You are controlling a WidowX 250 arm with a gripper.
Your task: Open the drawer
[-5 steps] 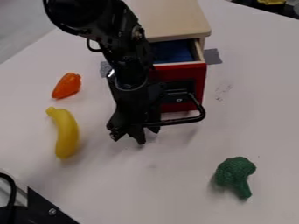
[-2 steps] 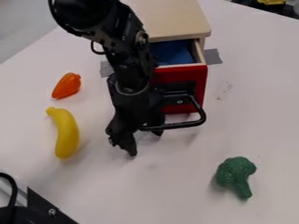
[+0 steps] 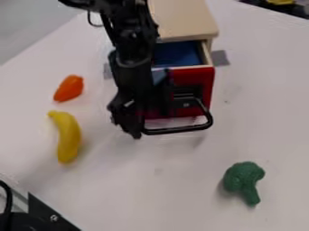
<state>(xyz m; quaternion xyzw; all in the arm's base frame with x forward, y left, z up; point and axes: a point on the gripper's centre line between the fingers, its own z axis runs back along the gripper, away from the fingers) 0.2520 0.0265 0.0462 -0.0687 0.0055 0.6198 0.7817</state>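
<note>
At one o'clock, the red drawer (image 3: 201, 81) stands open. The black gripper (image 3: 147, 122) is at its handle (image 3: 181, 130). The green broccoli (image 3: 243, 177) lies between four and five o'clock.

Probably a robotics lab: a black robot arm (image 3: 129, 43) with exposed joints hangs from twelve o'clock over a plain pale table (image 3: 163, 198). Grey tape (image 3: 220, 57) marks the surface at one o'clock; toy-like produce sits at four (image 3: 243, 178), eight (image 3: 69, 137) and ten (image 3: 69, 88); a screwed black bracket (image 3: 45, 214) shows at seven.
</note>
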